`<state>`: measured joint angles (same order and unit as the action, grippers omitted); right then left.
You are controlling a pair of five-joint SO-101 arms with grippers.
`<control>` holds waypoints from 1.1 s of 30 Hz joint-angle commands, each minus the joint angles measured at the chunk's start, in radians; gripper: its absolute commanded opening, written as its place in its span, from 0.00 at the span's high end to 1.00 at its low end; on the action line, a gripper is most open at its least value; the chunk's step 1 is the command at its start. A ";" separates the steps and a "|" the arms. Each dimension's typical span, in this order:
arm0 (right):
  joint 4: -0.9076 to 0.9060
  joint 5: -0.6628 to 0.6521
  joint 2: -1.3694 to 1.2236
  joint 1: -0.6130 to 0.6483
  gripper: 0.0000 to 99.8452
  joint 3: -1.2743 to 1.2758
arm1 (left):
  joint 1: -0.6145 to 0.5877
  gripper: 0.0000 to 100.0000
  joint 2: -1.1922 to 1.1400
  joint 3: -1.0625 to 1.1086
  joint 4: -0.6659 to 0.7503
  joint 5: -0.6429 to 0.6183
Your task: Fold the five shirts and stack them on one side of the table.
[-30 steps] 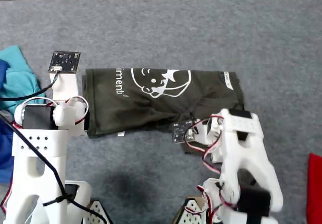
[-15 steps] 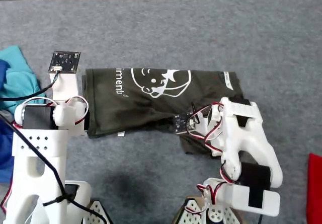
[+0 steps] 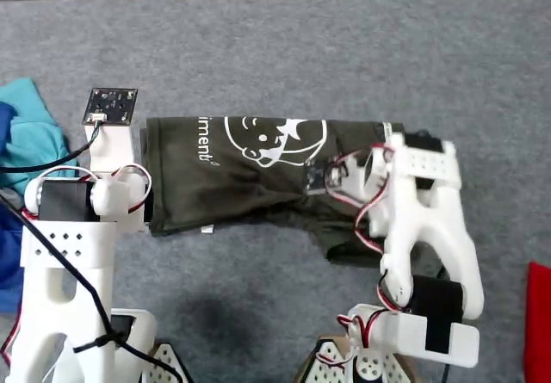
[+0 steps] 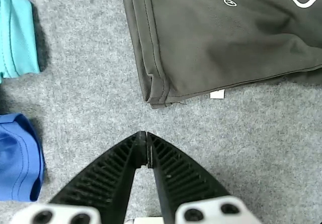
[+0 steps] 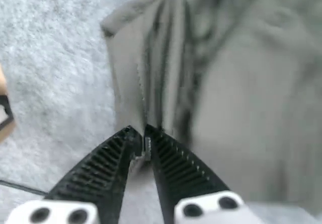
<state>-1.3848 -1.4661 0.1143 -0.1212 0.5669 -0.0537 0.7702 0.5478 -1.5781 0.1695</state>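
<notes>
A dark olive shirt [image 3: 258,168] with a white print lies folded lengthwise across the middle of the grey table. My right arm [image 3: 417,202] stands over its right end. In the right wrist view my right gripper [image 5: 145,139] is shut on a pleat of the shirt [image 5: 241,108], and the folds run into its tips. My left gripper [image 4: 146,139] is shut on nothing, well above bare table a little short of the shirt's near left corner [image 4: 156,100].
A teal shirt [image 3: 30,133] and a blue shirt [image 3: 9,254] lie at the table's left edge, close to the left arm. A red cloth [image 3: 540,314] shows at the right edge. The far half of the table is bare grey felt.
My right arm has swung away from its base, farther across the shirt's right end, uncovering a dark flap of cloth near it. The left arm has kept still.
</notes>
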 commanded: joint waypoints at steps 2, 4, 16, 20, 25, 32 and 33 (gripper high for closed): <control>-0.057 0.011 -0.004 -0.010 0.97 -0.180 | 0.006 0.98 -0.002 -0.008 0.006 0.005; -0.054 0.011 -0.005 -0.008 0.97 -0.219 | 0.006 0.98 -0.002 -0.008 0.006 0.003; -0.144 0.011 -0.321 0.005 0.97 -0.657 | 0.006 0.98 -0.002 -0.003 0.005 0.000; -0.212 0.011 -0.435 0.007 0.97 -0.860 | 0.006 0.98 -0.002 -0.003 0.005 0.000; -0.272 0.012 -0.564 0.027 0.95 -1.020 | 0.006 0.98 -0.002 -0.003 0.005 0.000; -0.264 0.071 -0.641 0.030 0.69 -1.099 | 0.006 0.98 -0.002 -0.003 0.005 0.000; -0.269 0.078 -0.641 0.028 0.69 -1.099 | 0.006 0.98 -0.002 -0.003 0.005 0.000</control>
<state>-1.6471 -1.4108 -0.5286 -0.1059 -0.4780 -0.0537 0.7702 0.5478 -1.5781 0.1695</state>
